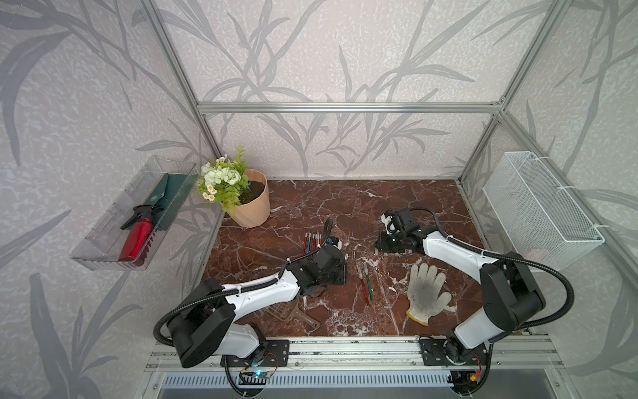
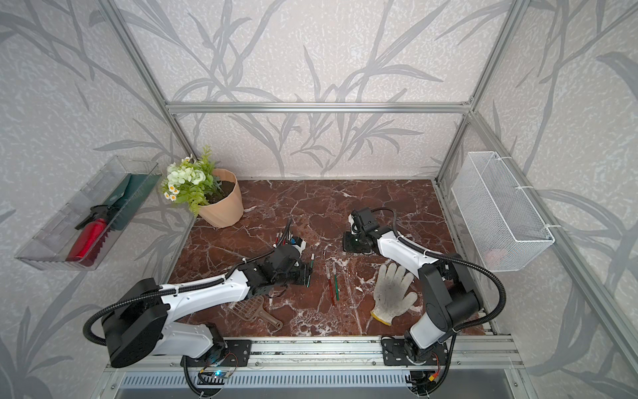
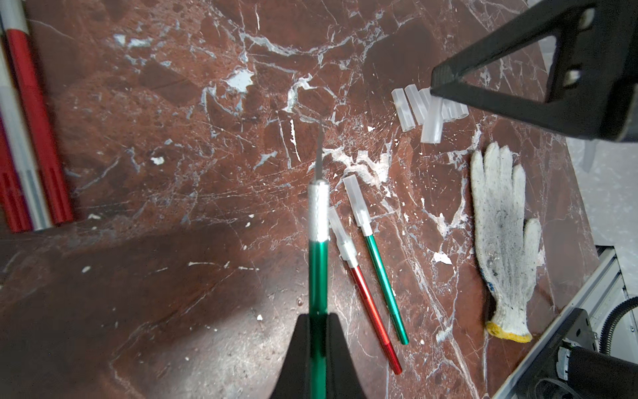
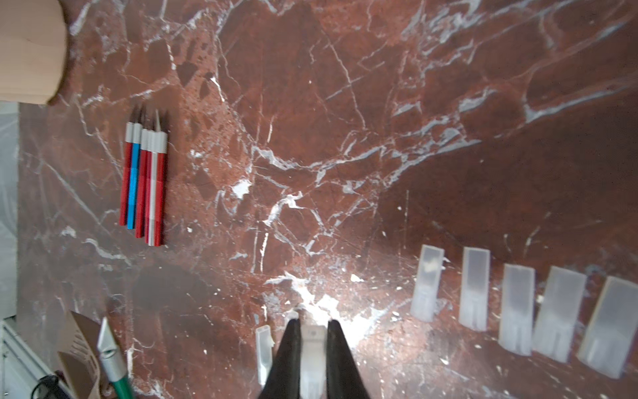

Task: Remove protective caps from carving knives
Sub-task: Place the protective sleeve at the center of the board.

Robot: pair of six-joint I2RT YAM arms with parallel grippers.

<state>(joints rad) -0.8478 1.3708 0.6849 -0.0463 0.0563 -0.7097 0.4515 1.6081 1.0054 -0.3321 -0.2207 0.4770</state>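
The left gripper is clamped on a green carving knife with bare blade at mid-table, the right gripper pinches 1 protective cap beside 5 loose caps, and 2 capped knives lie left of the glove.

Left claw and right claw tightly closed, both arms low.

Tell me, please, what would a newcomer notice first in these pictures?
The left gripper clamps a green knife, its blade bare, above the table. The right gripper pinches a cap beside a row of removed caps. Two capped knives lie mid-table next to a white glove.
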